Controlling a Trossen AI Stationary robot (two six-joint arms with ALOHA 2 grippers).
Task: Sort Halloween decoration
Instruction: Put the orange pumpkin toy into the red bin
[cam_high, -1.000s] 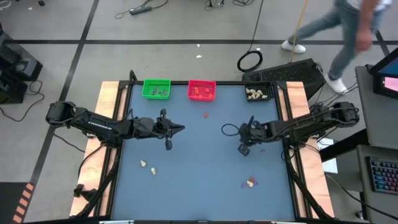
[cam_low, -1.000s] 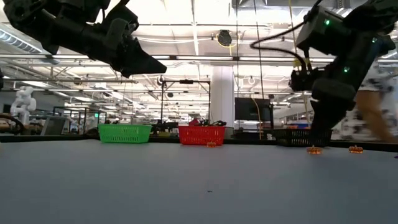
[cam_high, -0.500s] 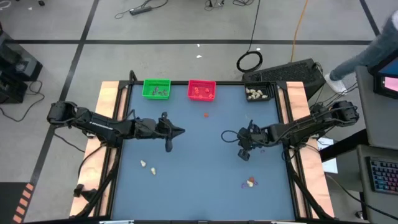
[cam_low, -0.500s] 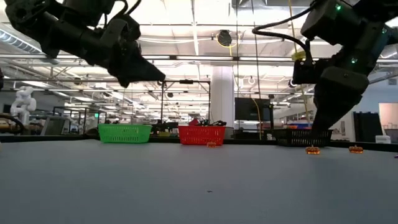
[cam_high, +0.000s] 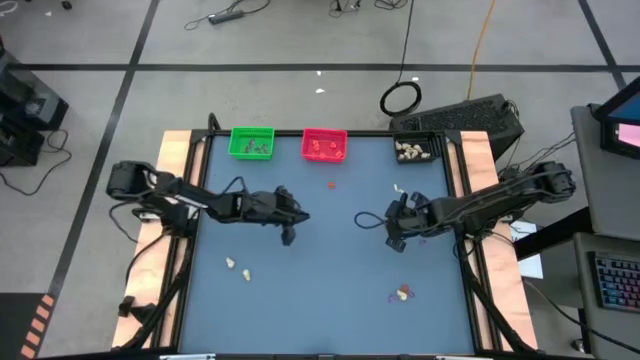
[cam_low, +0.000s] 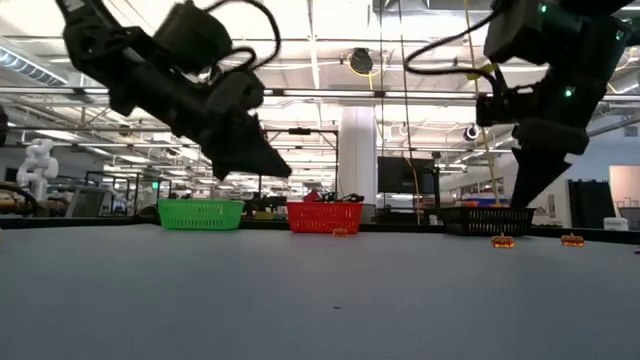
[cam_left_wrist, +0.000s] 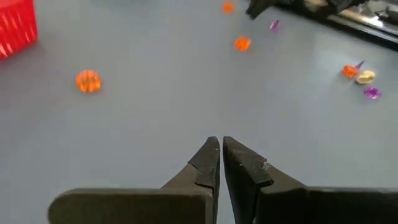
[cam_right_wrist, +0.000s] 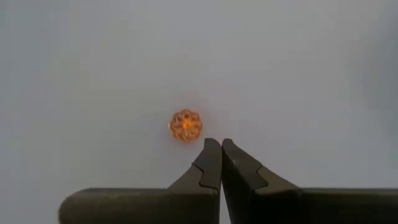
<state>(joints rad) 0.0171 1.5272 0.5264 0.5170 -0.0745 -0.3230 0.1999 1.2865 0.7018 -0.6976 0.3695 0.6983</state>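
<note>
The Halloween decoration lies scattered on the blue-grey table (cam_high: 330, 300) as tiny trinkets. An orange one (cam_right_wrist: 186, 125) rests flat on the table just beyond my right gripper (cam_right_wrist: 215, 144), which is shut, holds nothing, and hangs slightly above the table (cam_low: 525, 203). My left gripper (cam_left_wrist: 221, 142) is shut and empty, hovering mid-table (cam_high: 289, 237) and tilted downward. Ahead of it lie another orange trinket (cam_left_wrist: 87, 81) and a small orange, cream and purple cluster (cam_left_wrist: 364, 78). Two cream trinkets (cam_high: 238, 268) lie near the left front.
A green tray (cam_high: 251, 142), a red tray (cam_high: 324, 145) and a black tray (cam_high: 417, 150) stand along the far edge, each with trinkets inside. A lone orange trinket (cam_high: 331, 184) lies before the red tray. A cluster (cam_high: 403, 293) sits near the right front.
My left gripper has gone toward the table's right edge and down, tipping its fingers further downward. My right gripper has risen a little off the table and tipped; the orange trinket beside it stays on the table.
</note>
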